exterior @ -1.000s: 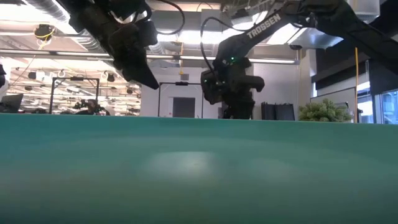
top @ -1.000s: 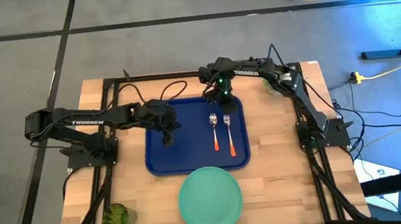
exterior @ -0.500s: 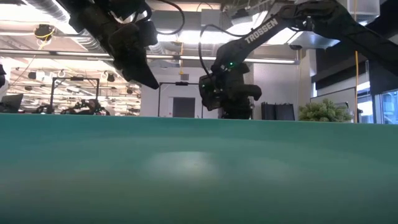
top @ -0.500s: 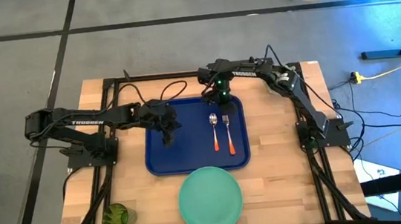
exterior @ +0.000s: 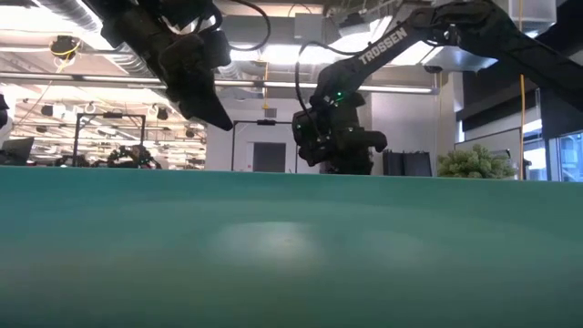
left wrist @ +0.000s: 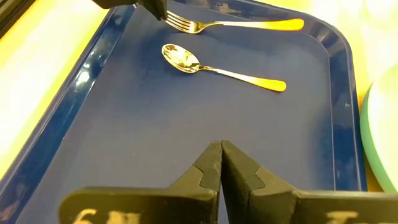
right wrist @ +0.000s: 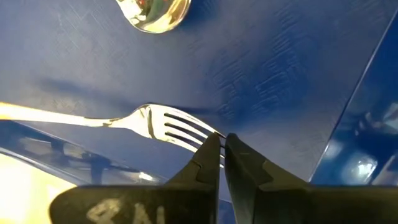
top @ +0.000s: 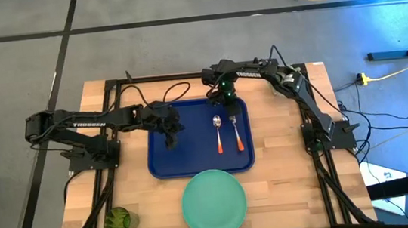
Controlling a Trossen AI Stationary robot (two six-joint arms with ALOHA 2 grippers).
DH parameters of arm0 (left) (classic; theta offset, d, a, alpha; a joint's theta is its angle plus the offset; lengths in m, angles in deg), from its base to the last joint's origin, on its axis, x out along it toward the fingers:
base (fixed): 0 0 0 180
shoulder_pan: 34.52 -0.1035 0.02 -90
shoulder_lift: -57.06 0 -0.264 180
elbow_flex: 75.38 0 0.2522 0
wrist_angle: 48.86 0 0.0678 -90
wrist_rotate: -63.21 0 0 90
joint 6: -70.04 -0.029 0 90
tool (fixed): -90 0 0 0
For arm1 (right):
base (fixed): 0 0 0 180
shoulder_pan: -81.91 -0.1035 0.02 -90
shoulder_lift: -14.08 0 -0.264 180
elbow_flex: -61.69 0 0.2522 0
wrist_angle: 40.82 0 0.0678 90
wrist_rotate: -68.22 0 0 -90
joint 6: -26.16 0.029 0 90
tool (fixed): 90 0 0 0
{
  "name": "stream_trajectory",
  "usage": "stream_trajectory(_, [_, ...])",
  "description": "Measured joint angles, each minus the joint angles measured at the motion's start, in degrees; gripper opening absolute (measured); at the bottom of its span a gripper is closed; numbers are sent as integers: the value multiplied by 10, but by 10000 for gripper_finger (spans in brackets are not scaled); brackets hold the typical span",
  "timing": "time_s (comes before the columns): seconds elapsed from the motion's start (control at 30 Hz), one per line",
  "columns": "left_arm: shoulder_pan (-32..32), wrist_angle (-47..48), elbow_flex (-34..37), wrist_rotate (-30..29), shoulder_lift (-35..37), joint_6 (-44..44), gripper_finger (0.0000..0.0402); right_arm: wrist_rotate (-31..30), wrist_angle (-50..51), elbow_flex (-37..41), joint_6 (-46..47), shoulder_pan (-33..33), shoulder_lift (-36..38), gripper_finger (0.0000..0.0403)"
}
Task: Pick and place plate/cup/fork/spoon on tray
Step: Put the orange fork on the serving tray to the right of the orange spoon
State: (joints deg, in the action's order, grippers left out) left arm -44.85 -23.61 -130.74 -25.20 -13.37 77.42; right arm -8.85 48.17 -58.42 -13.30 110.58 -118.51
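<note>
The dark blue tray (top: 165,160) lies mid-table. The spoon (top: 219,134) and the fork (top: 235,130) lie side by side on its right half, bowl and tines toward the far edge; both show in the left wrist view (fork (left wrist: 249,25), spoon (left wrist: 217,65)). The mint-green plate (top: 213,202) rests flat on the table near the front edge. The dark-green cup (top: 119,220) stands at the near left. My left gripper (top: 170,138) hovers shut over the tray's left half (left wrist: 221,155). My right gripper (top: 227,98) is slightly open at the fork's tines (right wrist: 221,144). My right gripper's slightly open fingertips (right wrist: 211,146) stand at the tips of the fork's tines (right wrist: 186,132), coming from above at the tray's far right corner. I cannot tell whether they touch the tines. The fork lies flat on the tray.
The tray's raised rim (right wrist: 367,112) runs close beside my right gripper. The plate fills the lower part of the low view (exterior: 291,255). Black frame rails (top: 98,193) and cables (top: 179,90) lie along the table's sides and far edge. Bare wood (top: 294,173) shows right of the tray.
My right gripper has shifted a little toward the table's left, staying low over the tray's far right corner at the fork's tines.
</note>
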Motion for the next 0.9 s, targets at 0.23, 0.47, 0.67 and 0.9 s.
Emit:
stream_trajectory(0.23, [0,0,0,0,0,0,0,0,13,-1,3,-3,0,25])
stream_trajectory(0.47, [0,0,0,0,0,0,0,1,20,-35,7,-9,0,25])
stream_trajectory(0.67, [0,0,0,0,0,0,0,2,26,-64,8,-9,0,25])
stream_trajectory(0.9, [0,0,0,0,0,1,0,2,37,-66,8,-8,0,24])
